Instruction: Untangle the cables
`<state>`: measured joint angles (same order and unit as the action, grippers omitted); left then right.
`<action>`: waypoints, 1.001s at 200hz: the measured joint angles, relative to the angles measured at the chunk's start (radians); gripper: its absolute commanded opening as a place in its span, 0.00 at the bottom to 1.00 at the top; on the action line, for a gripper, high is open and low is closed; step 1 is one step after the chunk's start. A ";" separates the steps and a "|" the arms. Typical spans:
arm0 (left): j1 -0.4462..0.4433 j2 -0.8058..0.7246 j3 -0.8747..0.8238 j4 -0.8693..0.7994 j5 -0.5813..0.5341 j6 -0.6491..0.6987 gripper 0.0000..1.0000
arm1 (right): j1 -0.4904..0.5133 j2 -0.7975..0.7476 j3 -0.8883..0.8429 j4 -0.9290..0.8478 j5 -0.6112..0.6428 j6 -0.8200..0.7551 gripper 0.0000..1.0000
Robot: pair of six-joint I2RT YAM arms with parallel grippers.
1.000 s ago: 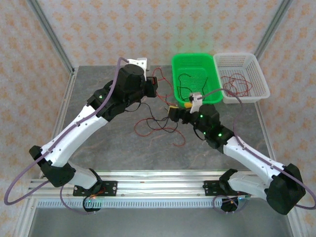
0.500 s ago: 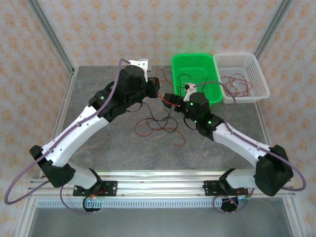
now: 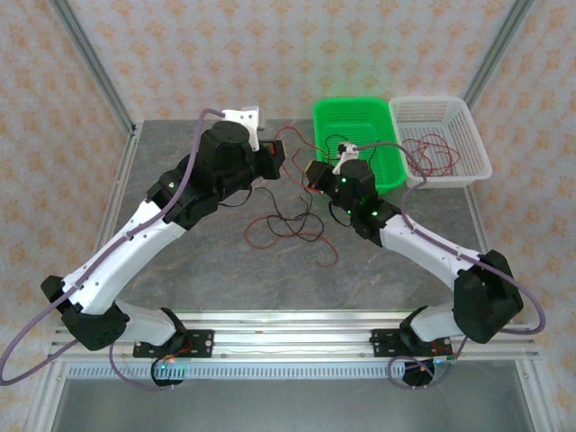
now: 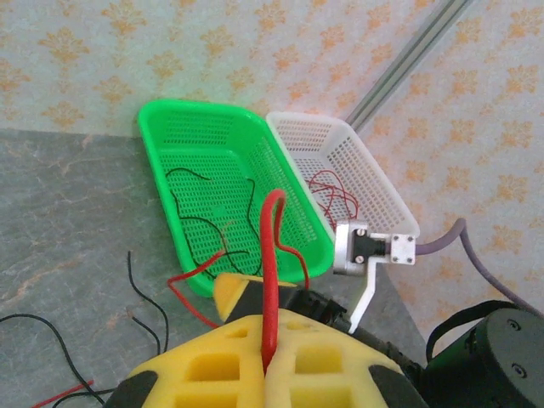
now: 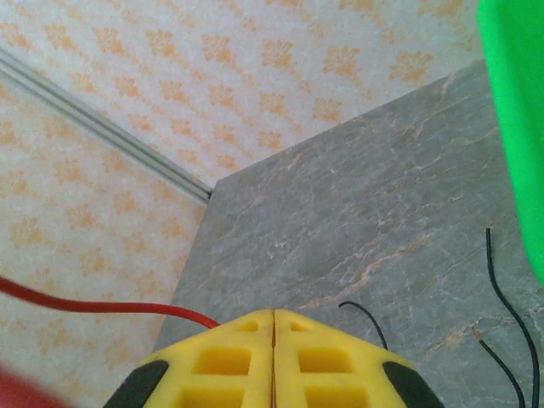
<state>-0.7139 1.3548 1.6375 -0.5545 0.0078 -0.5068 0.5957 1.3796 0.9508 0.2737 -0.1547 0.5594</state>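
Observation:
The cables are thin red and black strands. A loose tangle point(image 3: 290, 225) of them lies mid-table. My left gripper point(image 3: 277, 158) is raised and shut on a red cable point(image 4: 270, 246), which stands up between its yellow pads point(image 4: 212, 365). That strand arches over point(image 3: 291, 135) to my right gripper point(image 3: 312, 171), close beside the left one. The right gripper point(image 5: 273, 314) has its pads pressed together, and the red cable point(image 5: 102, 306) runs in under the left pad. Its yellow tip point(image 4: 229, 289) sits just beyond the left pads.
A green basket point(image 3: 355, 112) at the back holds a black cable point(image 4: 212, 183). Beside it, a white basket point(image 3: 468, 121) holds red cables point(image 3: 430, 151). Loose black ends point(image 5: 510, 314) lie on the grey table point(image 3: 180, 261). Frame posts stand at the far corners.
My right arm swung in toward the left gripper and shut its jaws beside it. The left arm rose slightly, lifting the red cable.

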 measured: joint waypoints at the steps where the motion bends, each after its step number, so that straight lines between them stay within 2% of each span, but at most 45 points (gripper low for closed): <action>1: 0.000 -0.002 -0.002 0.000 -0.002 0.000 0.00 | -0.001 -0.001 0.001 -0.003 0.004 -0.003 0.00; 8: 0.000 -0.006 -0.008 0.001 -0.011 0.000 0.04 | -0.005 -0.008 0.008 -0.023 0.019 -0.013 0.00; 52: 0.000 -0.031 -0.079 0.006 -0.089 -0.010 0.53 | -0.051 -0.078 0.108 -0.213 0.167 -0.181 0.00; 75: 0.000 -0.043 -0.129 0.009 -0.115 -0.005 0.67 | -0.080 -0.092 0.200 -0.330 0.263 -0.333 0.00; 112: 0.000 -0.045 -0.190 0.026 -0.124 -0.008 0.70 | -0.097 -0.071 0.361 -0.494 0.474 -0.582 0.00; 126: 0.000 -0.046 -0.202 0.034 -0.124 -0.009 0.70 | -0.132 -0.041 0.427 -0.533 0.537 -0.644 0.00; 156: 0.000 -0.069 -0.246 0.059 -0.125 -0.016 0.70 | -0.290 0.040 0.551 -0.571 0.604 -0.704 0.00; 200: 0.000 -0.134 -0.348 0.082 -0.124 -0.035 0.70 | -0.507 0.194 0.732 -0.601 0.587 -0.702 0.00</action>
<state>-0.7139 1.2213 1.2892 -0.4728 -0.1165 -0.5419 0.0891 1.5738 1.6833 -0.3271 0.4328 -0.1429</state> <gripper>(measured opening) 0.701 0.074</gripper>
